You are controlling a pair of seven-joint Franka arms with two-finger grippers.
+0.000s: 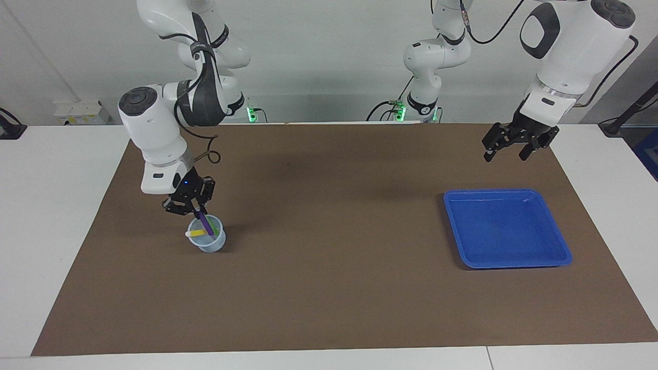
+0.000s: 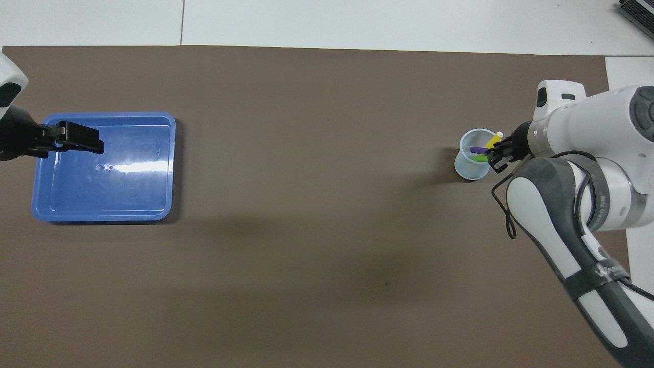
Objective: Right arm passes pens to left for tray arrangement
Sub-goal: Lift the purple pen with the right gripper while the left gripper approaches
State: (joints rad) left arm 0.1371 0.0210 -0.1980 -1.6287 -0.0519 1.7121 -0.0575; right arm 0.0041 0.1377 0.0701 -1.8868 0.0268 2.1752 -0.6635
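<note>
Facing view first: the right tool [image 1: 197,208] hangs just over a small see-through cup [image 1: 206,240] at the right arm's end of the brown mat [image 1: 329,288] on the desk [image 1: 51,205]. Its fingertips are pinched shut on the top of the purple pen [image 1: 206,224], which slants down into the cup. The yellow pen [image 1: 195,233] leans on the cup's rim with its pale end poking out. The green pen cannot be made out here. The blue tray [image 1: 506,228] sits at the left arm's end of the mat, well apart from the cup. The left tool [image 1: 506,154] waits up in the air with its fingers spread open and nothing in them, over the mat by the tray's edge nearer the robots. Overhead view next: the right tool [image 2: 494,156] is at the rim of the cup [image 2: 472,163], closed on the purple pen [image 2: 479,150]. The green pen [image 2: 479,158] lies in the cup beside it, and the yellow pen [image 2: 494,139] sticks out over the rim. The left tool [image 2: 76,144] shows as open black fingers over one edge of the tray [image 2: 153,204]
</note>
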